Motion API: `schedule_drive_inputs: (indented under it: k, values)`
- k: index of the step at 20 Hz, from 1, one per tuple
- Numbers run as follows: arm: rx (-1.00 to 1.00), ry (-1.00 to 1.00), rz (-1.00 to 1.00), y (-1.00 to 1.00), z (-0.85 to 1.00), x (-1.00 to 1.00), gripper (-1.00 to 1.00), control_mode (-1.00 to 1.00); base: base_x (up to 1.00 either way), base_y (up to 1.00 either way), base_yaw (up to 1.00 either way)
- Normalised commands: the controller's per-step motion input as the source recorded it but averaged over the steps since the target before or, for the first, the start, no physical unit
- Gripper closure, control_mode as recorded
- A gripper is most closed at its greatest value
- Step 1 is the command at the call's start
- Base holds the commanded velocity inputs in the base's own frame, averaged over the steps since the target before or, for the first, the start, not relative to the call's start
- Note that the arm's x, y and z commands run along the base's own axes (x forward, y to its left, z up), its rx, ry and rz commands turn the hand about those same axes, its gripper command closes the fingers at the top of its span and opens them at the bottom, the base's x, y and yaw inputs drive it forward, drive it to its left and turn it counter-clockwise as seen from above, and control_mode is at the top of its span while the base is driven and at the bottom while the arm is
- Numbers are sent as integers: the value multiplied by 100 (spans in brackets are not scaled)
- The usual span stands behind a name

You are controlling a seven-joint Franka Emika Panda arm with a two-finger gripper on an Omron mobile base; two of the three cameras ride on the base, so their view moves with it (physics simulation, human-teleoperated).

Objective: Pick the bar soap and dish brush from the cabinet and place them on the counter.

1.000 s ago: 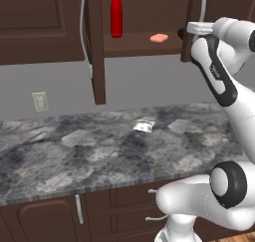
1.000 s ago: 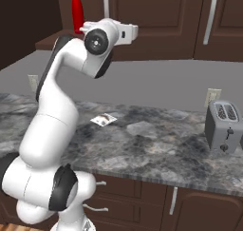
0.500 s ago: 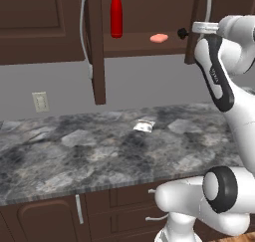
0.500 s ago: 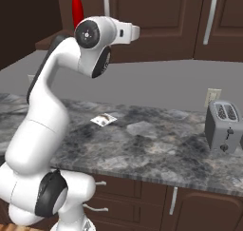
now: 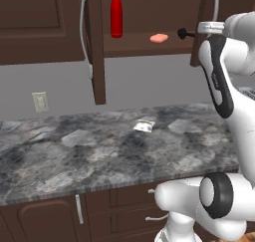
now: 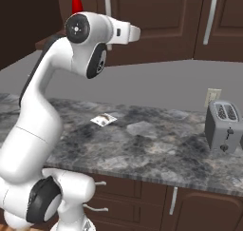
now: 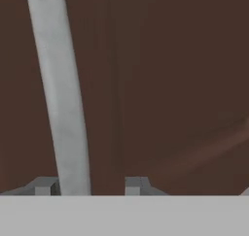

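Bar soap [image 5: 159, 38] sits on the open cabinet [image 5: 149, 44] shelf, right of a red bottle [image 5: 116, 13]; dish brush [image 5: 185, 34] lies just right of it. Your gripper [image 7: 87, 186] faces a cabinet door, fingers [image 7: 44, 185] partly apart with the silver handle [image 7: 61, 92] between them; can't tell if they clamp it. Whitish packet [image 5: 144, 126] on the counter [image 5: 74, 151]; toaster [image 6: 225, 126] at right.

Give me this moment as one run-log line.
stage: at open cabinet | pincer: open, straddling door handle | bar soap: on shelf | dish brush: on shelf | counter: neither item placed
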Motion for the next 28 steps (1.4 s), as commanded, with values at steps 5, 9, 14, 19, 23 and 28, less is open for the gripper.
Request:
schedule_drive_inputs:
  k: [5,9,14,19,23,28]
  values:
    - [0,4,-6,-69,0,-37,100,-100,0,0,0]
    - [-1,5,-5,-78,-1,-33,100,-100,0,0,0]
    - [-3,5,-4,-87,-4,-35,100,-100,0,0,0]
    - [-3,5,-4,-93,-5,-37,100,-100,0,0,0]
    - [-3,5,-5,-92,-5,-39,100,-100,0,0,0]
    - [-2,5,-5,-79,-5,-35,100,-100,0,0,0]
